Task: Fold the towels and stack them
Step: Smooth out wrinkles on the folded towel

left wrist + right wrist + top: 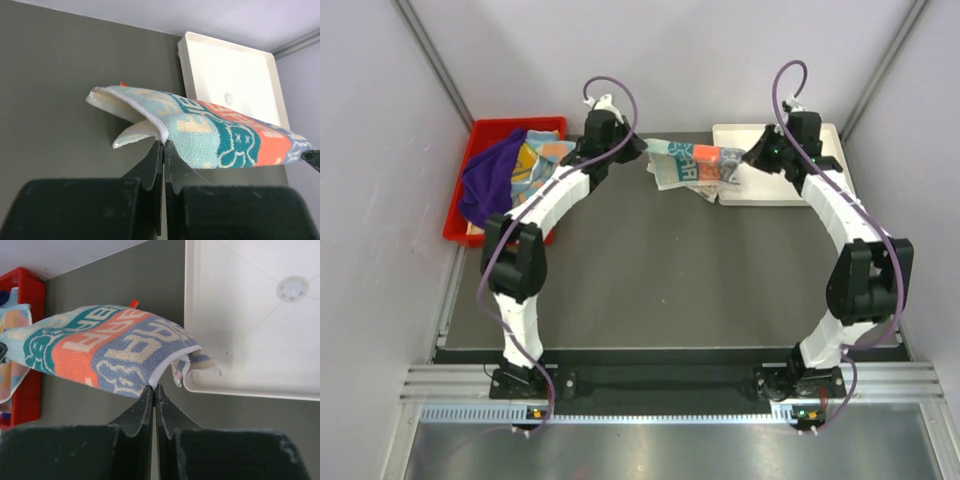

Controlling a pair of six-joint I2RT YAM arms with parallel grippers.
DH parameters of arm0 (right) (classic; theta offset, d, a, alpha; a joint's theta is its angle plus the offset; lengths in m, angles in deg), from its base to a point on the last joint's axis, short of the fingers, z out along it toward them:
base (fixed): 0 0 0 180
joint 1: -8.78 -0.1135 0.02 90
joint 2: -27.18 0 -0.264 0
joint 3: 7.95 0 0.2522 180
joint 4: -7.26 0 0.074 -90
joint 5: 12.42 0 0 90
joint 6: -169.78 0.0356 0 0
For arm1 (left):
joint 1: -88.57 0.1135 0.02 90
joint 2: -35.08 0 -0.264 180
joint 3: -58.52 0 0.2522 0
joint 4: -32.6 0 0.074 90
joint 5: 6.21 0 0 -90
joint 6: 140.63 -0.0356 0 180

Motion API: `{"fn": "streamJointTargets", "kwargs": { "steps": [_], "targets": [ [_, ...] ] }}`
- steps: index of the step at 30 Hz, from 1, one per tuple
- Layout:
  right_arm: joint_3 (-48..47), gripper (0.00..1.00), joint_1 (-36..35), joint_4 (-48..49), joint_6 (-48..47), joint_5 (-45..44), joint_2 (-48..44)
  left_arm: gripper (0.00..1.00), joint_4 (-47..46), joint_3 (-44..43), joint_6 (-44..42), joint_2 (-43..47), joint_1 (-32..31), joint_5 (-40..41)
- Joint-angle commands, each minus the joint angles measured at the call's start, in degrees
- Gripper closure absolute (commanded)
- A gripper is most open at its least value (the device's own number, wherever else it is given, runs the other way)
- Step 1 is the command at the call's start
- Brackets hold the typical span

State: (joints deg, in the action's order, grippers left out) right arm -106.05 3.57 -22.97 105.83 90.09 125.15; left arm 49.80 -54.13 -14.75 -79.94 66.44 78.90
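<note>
Teal/orange/blue lettered towel (690, 165), purple towel (488, 178), red bin (490, 125), wht tray (760, 190)

The bin (456, 232) sits at the far left of the table (670, 290) with the other towels (508, 172) heaped in it, and the tray (792, 190) lies at the far right, well apart from it. Between them, lifted off the table, one towel (688, 163) is stretched from left to right. Its left end is pinched in the left gripper (644, 150) near the bin, and its right end in the right gripper (749, 158), over the tray's left edge.
</note>
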Motion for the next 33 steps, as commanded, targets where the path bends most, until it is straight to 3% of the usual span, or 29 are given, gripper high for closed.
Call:
{"fn": "streamJointTargets", "kwargs": {
  "steps": [1, 11, 12, 18, 24, 28, 32, 33],
  "targets": [
    [4.17, 1.00, -0.23, 0.65, 0.76, 0.93, -9.00, 1.00, 2.00, 4.84, -1.33, 10.41, -0.02, 1.10],
    [17.79, 1.00, -3.04, -5.93, 1.82, 1.99, -31.77, 1.00, 14.04, 20.31, -0.46, 37.98, -7.22, 4.36],
    [18.41, 1.00, -3.40, -6.90, 1.82, 1.81, -35.79, 1.00, 14.83, 22.58, -0.11, 40.20, -8.27, 7.49],
    [26.22, 1.00, -8.39, -14.98, 4.27, -0.73, -53.11, 1.00, 23.01, 31.71, 6.90, 60.13, -18.54, 13.75],
    [35.28, 1.00, -14.90, -17.02, 8.58, -2.32, -65.70, 1.00, 26.35, 43.15, 12.98, 71.60, -20.76, 14.64],
    [41.95, 1.00, -16.49, -12.99, 8.59, -2.49, -64.32, 1.00, 23.11, 49.05, 13.08, 71.00, -20.76, 15.42],
    [42.59, 1.00, -16.41, -5.78, 5.69, -2.84, -53.35, 1.00, 19.42, 49.15, 10.01, 61.70, -19.28, 18.07],
    [42.06, 1.00, -16.41, -2.72, 4.12, -3.37, -47.06, 1.00, 18.10, 48.97, 8.43, 59.32, -17.79, 16.68]
  ]
}}
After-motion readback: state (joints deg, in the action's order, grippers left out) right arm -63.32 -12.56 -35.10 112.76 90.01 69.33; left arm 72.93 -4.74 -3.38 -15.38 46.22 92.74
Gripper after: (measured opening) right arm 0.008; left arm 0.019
